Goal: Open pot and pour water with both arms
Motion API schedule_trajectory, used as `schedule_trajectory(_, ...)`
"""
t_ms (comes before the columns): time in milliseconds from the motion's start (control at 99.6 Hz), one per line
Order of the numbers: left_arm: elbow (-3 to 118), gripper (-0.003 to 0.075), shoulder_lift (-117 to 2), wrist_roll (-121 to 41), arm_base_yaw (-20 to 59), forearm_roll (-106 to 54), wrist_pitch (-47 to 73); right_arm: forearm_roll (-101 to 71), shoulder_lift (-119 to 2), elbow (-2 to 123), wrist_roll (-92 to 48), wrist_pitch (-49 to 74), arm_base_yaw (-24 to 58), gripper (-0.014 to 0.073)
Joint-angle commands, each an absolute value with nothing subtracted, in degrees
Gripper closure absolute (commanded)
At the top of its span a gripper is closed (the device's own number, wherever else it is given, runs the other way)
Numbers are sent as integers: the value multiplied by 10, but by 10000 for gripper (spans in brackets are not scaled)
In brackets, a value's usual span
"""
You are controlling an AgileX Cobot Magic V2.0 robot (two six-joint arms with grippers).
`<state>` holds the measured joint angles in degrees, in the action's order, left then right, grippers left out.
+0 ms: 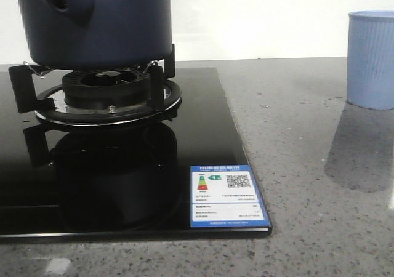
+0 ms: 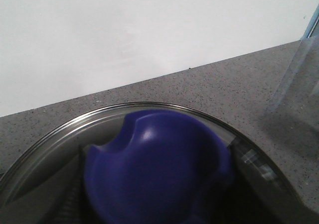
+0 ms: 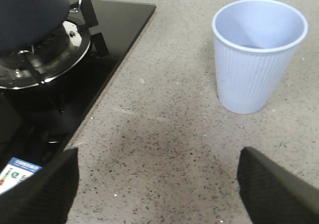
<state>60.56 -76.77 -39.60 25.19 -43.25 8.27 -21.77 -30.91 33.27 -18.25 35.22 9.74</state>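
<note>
Broadly, by size:
Worktop: grey speckled stone worktop [image 1: 308,166] carried a glossy black glass hob [image 1: 123,184].
Pot: large round navy-blue pot [image 1: 98,24] sat on the black burner grate [image 1: 92,95].
Lid: glass lid [image 2: 45,144] with blue knob [image 2: 154,169].
Cup: ribbed light-blue plastic cup [image 3: 258,55] stood right of the hob, well apart.
Right pincer [image 3: 157,186]: fingers spread apart, empty.
Left pincer: hidden; cannot tell.

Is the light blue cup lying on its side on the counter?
No, the cup stands upright on the grey counter, its open mouth facing up.

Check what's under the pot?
The pot sits on black grate prongs over the burner ring, on the glass hob. Pot's bottom surface is hidden.
</note>
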Motion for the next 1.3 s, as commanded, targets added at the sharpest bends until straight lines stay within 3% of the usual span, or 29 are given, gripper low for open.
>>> schedule_trajectory(0, 626, 398, -724, -393, 247, -443, 49, -205, -315, 354, -188, 317, 99, 32)
schedule_trajectory(371, 626, 396, -632, -393, 178, -443, 49, -172, -389, 352, -188, 239, 99, 32)
schedule_trajectory(803, 626, 396, -588, -393, 138, -443, 54, -206, -568, 278, -186, -105, 99, 32)
schedule_trajectory(1295, 626, 395, -588, -393, 138, -443, 54, -153, -738, 279, -73, -269, 100, 32)
